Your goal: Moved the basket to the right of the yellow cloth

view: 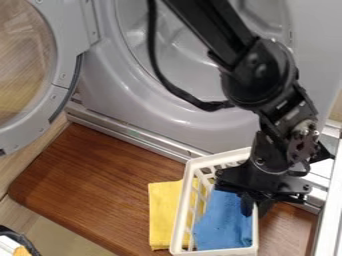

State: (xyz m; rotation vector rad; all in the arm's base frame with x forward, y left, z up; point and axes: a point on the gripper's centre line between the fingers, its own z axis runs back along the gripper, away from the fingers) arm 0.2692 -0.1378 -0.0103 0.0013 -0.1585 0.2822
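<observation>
Basket [179,215]: right rim partly hidden behind the gripper [257,206]; its lowest edge meets the bottom of the frame.
Blue cloth [224,220]: upper end covered by the gripper.
Yellow cloth [162,215]: right side runs behind the basket's slatted wall, its far edge unclear.
Arm [214,30]: cut off at the top edge.
Round door [63,55]: cropped at upper left.
Dark-rimmed object [15,235]: cut off at lower left, unidentifiable.

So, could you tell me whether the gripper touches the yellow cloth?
Apart: the camera view shows the gripper at the basket rim, with the blue cloth between it and the yellow cloth.
</observation>
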